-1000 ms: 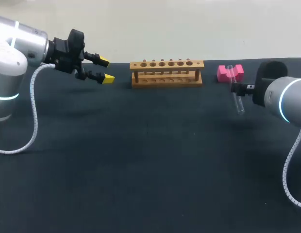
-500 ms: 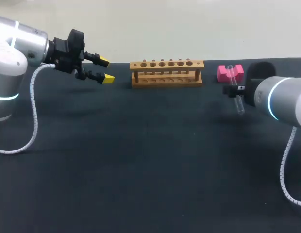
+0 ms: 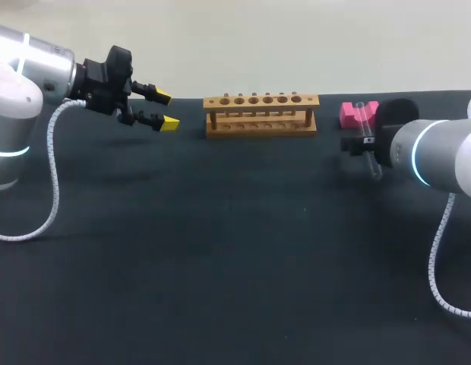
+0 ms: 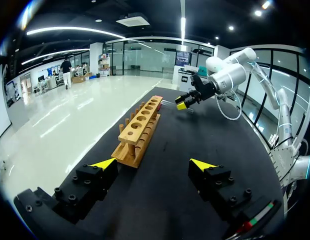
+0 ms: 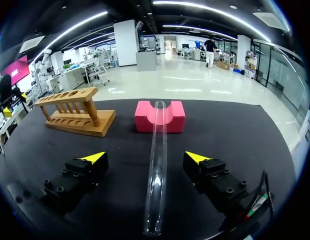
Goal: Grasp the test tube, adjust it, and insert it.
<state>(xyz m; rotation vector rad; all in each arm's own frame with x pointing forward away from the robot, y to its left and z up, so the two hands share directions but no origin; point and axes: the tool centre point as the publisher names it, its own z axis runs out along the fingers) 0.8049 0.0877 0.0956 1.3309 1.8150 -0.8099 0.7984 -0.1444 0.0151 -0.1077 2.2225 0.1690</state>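
Looking out along your right end effector point(image 5: 145, 158), you find the test tube point(image 5: 157, 165) running straight ahead between its two fingers point(image 5: 94, 158). The tube's long axis lies almost in line with the direction the end effector points. The far end rests in the notch of the pink block point(image 5: 145, 120), and the rounded near end slopes down toward the desk point(image 3: 220, 251), close under the wrist. Both fingers stand wide, one on each side of the glass and clear of it, so nothing is gripped yet. The tube is carried by the block, not by you.

That alignment is what your next move depends on. With the fingers already straddling the tube, closing them would probably pinch it across its width somewhere along the lower half. You would then have to swing it upright before it can go down into a hole.

The wooden rack point(image 3: 261, 114) stands by the far edge of the desk near the middle, holes upward. The pink block sits near it, toward the far right corner.

Your left end effector point(image 3: 166, 110) hovers near the far edge toward the left corner, its fingers also wide and empty. The rack stands between it and the tube, so the right arm is plainly the nearer one for the grasp.
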